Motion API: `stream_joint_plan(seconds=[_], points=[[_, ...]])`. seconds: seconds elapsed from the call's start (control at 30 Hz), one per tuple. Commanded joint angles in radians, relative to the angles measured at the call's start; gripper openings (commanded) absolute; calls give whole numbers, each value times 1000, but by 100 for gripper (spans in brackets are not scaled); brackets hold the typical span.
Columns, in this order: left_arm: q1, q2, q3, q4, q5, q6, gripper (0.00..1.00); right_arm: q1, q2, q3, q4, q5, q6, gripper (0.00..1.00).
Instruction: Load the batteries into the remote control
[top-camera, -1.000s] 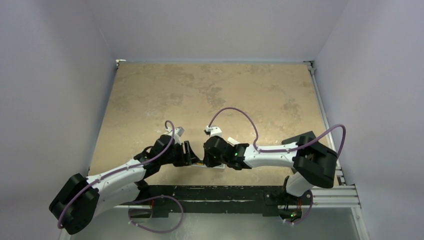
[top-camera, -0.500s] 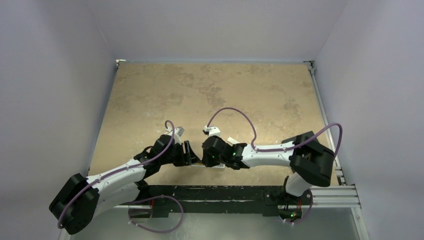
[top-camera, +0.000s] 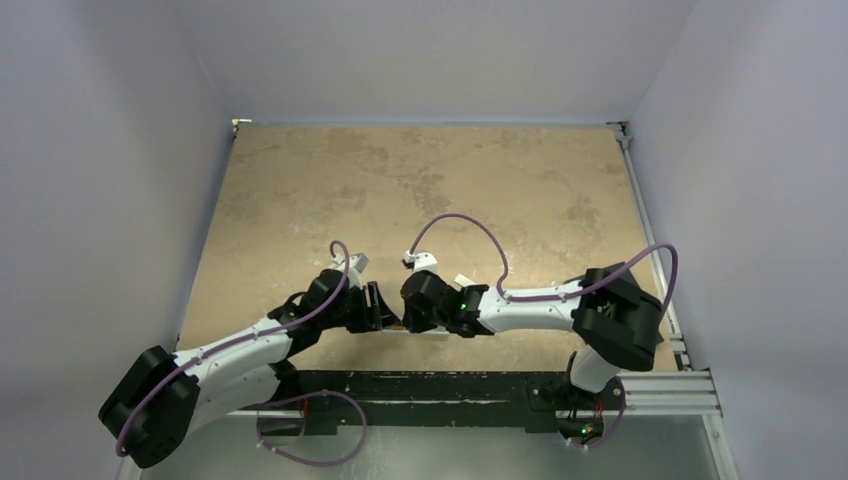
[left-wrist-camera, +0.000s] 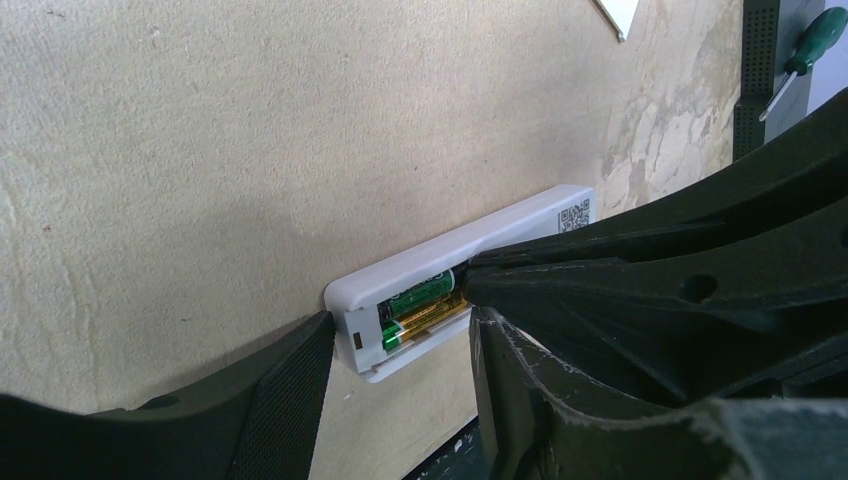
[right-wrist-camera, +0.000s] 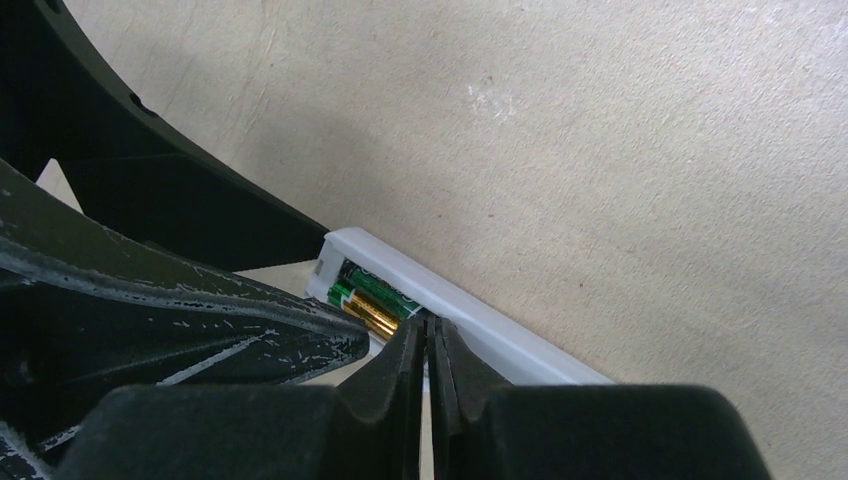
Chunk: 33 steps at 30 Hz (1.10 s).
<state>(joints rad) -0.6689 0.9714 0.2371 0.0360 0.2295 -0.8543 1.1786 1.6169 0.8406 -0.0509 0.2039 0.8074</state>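
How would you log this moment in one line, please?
slim white remote control: recess open, green-black battery and gold battery inside | right tool: shut, tips at batteries | left tool: flanks remote end

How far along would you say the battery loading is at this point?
Done: the green-black battery and gold battery both lie in the slim white remote control's open recess. In hand: the shut right hand touches the gold one; the left hand straddles the remote. Left: final seating.
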Motion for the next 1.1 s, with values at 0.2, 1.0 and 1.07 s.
stream_joint_plan(seconds=[0.2,1.0,1.07], points=[[4,12,7,39,16,3,51,40,66,107,-127,119,-28,10],[4,-95,17,-128,-71,26,49,119,202,268,-258,171,-54,8],[3,-125,30,-173,-104,22,46,119,205,271,-253,163,-54,8]])
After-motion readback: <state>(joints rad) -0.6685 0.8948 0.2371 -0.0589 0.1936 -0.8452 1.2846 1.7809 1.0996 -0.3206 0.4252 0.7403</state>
